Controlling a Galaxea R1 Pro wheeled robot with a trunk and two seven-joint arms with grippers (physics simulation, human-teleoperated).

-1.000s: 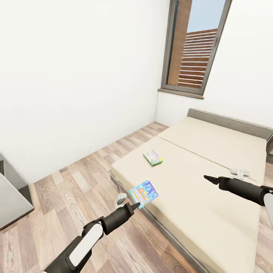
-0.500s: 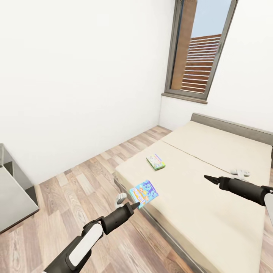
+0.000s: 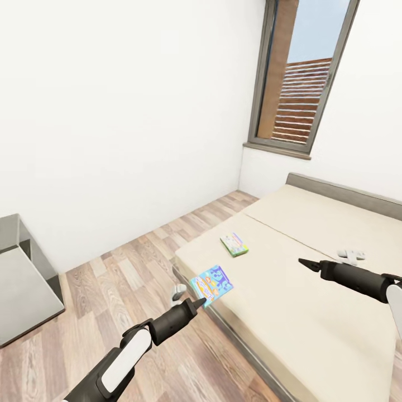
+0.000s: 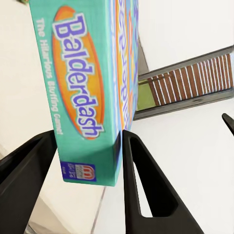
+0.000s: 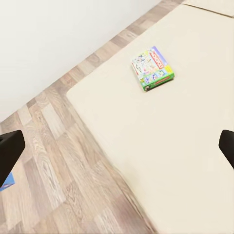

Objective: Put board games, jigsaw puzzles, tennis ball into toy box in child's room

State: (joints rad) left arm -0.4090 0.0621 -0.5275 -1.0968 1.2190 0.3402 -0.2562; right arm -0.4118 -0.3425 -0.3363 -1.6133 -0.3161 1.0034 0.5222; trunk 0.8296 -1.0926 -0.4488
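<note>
My left gripper (image 3: pixel 198 303) is shut on a teal "Balderdash" board game (image 3: pixel 212 283), held upright in the air over the wood floor near the bed's corner. In the left wrist view the box (image 4: pixel 83 87) sits clamped between both black fingers (image 4: pixel 146 185). A second board game, the green-edged Monopoly (image 3: pixel 234 244), lies flat on the beige bed (image 3: pixel 312 290) near its left edge, and is also seen from the right wrist (image 5: pixel 152 68). My right gripper (image 3: pixel 304 261) hovers open over the mattress, to the right of the Monopoly box and apart from it.
A corner of the light grey table (image 3: pixel 22 290) shows at the far left. A small white piece seen over the bed is part of my right arm. The window with slatted shutters (image 3: pixel 301 84) is behind the grey headboard (image 3: pixel 346 192). Wood floor (image 3: pixel 123 279) runs between table and bed.
The whole view has shifted: bed and window sit further right and lower, and more of the table shows at the left. Both arms keep their pose, the game still held.
</note>
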